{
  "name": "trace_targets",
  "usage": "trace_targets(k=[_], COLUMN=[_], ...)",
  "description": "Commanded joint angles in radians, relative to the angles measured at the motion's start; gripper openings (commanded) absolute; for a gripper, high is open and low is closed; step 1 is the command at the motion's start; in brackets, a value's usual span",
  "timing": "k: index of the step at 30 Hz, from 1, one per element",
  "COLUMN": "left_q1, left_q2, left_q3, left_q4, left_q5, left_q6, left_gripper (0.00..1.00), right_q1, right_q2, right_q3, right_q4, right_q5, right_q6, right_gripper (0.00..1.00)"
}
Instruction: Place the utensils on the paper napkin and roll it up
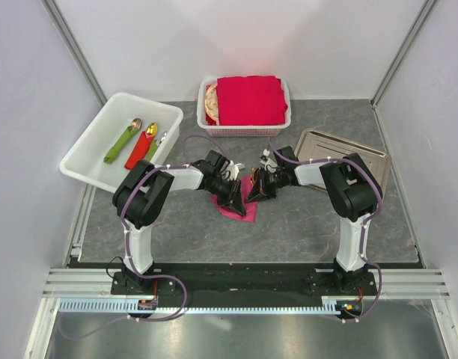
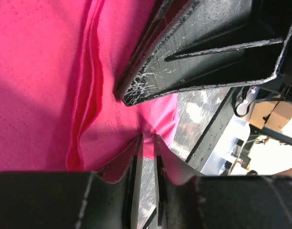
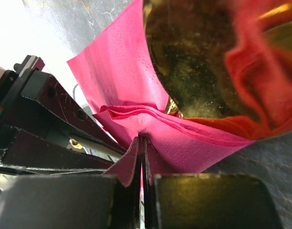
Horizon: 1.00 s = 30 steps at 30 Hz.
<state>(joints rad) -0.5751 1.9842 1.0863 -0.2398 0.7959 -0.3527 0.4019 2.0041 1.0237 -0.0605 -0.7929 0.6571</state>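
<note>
Napkin point(image 3: 122, 71) in right gripper, left gripper closing on it

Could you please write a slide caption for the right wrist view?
Right gripper pinches a fold of the pink napkin, the gold spoon bowl just beyond its fingertips.

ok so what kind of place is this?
Likely a lab test cell: white panel walls on metal framing, left arm and right arm bolted to a rail, staged tub and basket of napkins.
</note>
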Motion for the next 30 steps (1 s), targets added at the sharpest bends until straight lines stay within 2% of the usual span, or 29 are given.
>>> trace_targets(k=[1,5,9,14,22,30], left_q1=[0.001,0.001,0.001,0.001,-0.005,-0.005], left_q2=[0.037,0.041,0.036,0.030,0.027,0.028], left_q3=[-0.005,-0.003,-0.005,-0.005,-0.008,-0.006], left_q4=[-0.084,-0.090,-0.093,-0.095,-0.093,-0.092], left_q5=[-0.098,-0.122,-0.133,-0.138,-0.142,-0.144], left_q6=[-0.020,-0.026,-0.026,-0.026,-0.022,-0.022], left_gripper=[0.22,0.19,0.16,0.13,0.11,0.11], right_q1=[0.005,0.003,-0.009,-0.021,-0.017,0.018], right_q2=[0.067,0.027,-0.054,-0.125,-0.070,-0.021], right_q3=[0.019,0.056,0.145,0.207,0.196,0.162], right_q4=[-0.050,-0.058,-0.110,-0.212,-0.234,-0.243], right_q5=[0.115,0.087,0.073,0.121,0.126,0.221], right_q6=[-0.057,-0.062,-0.096,-0.168,-0.165,-0.194], right_gripper=[0.00,0.01,0.09,0.14,0.07,0.01])
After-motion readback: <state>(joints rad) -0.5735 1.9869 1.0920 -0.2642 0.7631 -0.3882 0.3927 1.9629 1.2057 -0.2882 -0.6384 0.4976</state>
